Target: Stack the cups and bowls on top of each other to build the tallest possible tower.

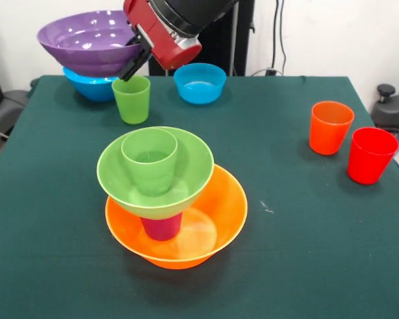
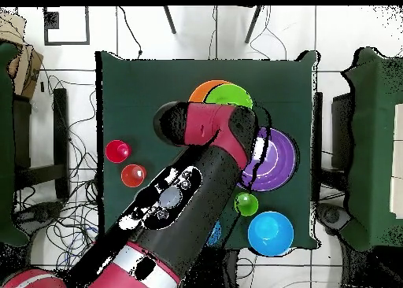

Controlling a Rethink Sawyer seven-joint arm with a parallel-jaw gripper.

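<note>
We see a tower (image 1: 165, 199) at the lower centre of the front view, on a dark green bench (image 1: 299, 219); its base is an orange bowl (image 1: 213, 219), inside it stands a magenta cup (image 1: 161, 227), on that cup rests a green bowl (image 1: 193, 166), and in that bowl sits a green cup (image 1: 149, 159); so four pieces are stacked.

Six pieces are left, as far as we can judge. At the upper left a purple bowl (image 1: 86, 41) is lifted and tilted, above a blue bowl (image 1: 90, 86) on the bench; the red and black arm's gripper (image 1: 134, 63) is at the purple bowl's rim, and seems clamped on it, though the fingers are partly hidden; just below the gripper a second green cup (image 1: 132, 100) stands loose; to its right, at upper centre, is a smaller blue bowl (image 1: 199, 83). At the right edge an orange cup (image 1: 330, 126) and a red cup (image 1: 371, 154) stand near each other, well apart from the tower.

In the overhead view the arm (image 2: 197, 190) covers much of the bench; the purple bowl (image 2: 275, 159) lies right of centre, the tower (image 2: 224, 92) above it, partly hidden.

We judge the task less than half done; the purple bowl looks like the piece in hand.
</note>
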